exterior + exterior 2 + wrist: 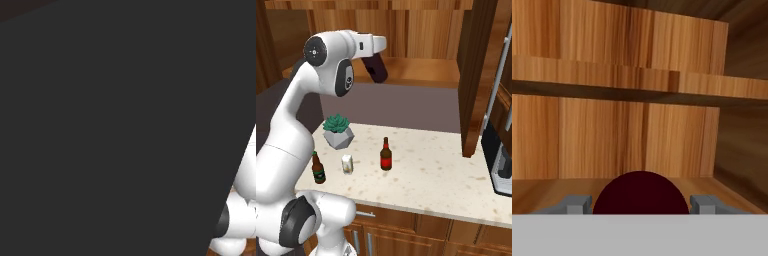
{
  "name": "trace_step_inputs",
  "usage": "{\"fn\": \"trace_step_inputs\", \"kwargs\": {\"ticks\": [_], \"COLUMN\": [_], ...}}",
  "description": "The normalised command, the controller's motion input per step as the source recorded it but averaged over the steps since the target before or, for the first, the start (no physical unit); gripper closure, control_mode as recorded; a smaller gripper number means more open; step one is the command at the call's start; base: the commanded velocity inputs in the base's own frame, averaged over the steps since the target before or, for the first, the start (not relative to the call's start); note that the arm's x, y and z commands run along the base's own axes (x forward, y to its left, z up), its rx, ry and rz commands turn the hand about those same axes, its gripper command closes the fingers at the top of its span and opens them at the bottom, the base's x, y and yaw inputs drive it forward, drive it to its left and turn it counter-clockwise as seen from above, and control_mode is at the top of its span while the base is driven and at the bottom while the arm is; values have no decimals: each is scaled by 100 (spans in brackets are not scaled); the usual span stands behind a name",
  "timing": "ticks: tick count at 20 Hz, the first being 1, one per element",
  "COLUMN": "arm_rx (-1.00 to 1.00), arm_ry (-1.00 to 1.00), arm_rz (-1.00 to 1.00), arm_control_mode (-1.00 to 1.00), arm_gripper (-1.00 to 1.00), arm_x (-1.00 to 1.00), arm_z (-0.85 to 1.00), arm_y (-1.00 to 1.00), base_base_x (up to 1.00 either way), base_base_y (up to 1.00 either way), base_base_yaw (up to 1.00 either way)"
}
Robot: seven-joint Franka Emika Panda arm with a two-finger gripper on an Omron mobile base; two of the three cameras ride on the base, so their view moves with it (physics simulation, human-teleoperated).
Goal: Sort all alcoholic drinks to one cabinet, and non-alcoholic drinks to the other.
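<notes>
The gripper [640, 204] is closed on the dark purple bottle [376, 68], which it holds tilted above the lower cabinet shelf [557, 187]; the shelf lies directly ahead and below. Two beer bottles [386, 155] and the white carton [347, 164] stand on the counter [441, 175]; their labels are illegible.

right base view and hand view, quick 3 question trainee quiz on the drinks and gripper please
1. True or false: the gripper is raised inside the open upper cabinet, closed on the purple bottle.
2. How many beer bottles stand on the counter? A) one B) two C) three
3. What stands between the left beer bottle and the right beer bottle?

Key
1. True.
2. B.
3. The white carton, in front of the potted plant.
</notes>
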Motion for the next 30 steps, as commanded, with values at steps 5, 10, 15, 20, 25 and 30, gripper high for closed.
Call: {"fn": "trace_step_inputs", "kwargs": {"ticks": [5, 10, 15, 20, 25, 30], "arm_rx": [0, 0, 0, 0, 0, 0], "arm_ry": [0, 0, 0, 0, 0, 0], "arm_rz": [0, 0, 0, 0, 0, 0], "arm_control_mode": [-100, -100, -100, -100, -100, -100], "arm_gripper": [100, 100, 100, 100, 100, 100], "arm_x": [21, 24, 25, 23, 23, 24], "arm_z": [2, 2, 0, 0, 0, -1], "arm_y": [-2, -3, -2, -2, -2, -2], "base_base_x": [0, 0, 0, 0, 0, 0], "base_base_y": [0, 0, 0, 0, 0, 0], "base_base_yaw": [0, 0, 0, 0, 0, 0]}}
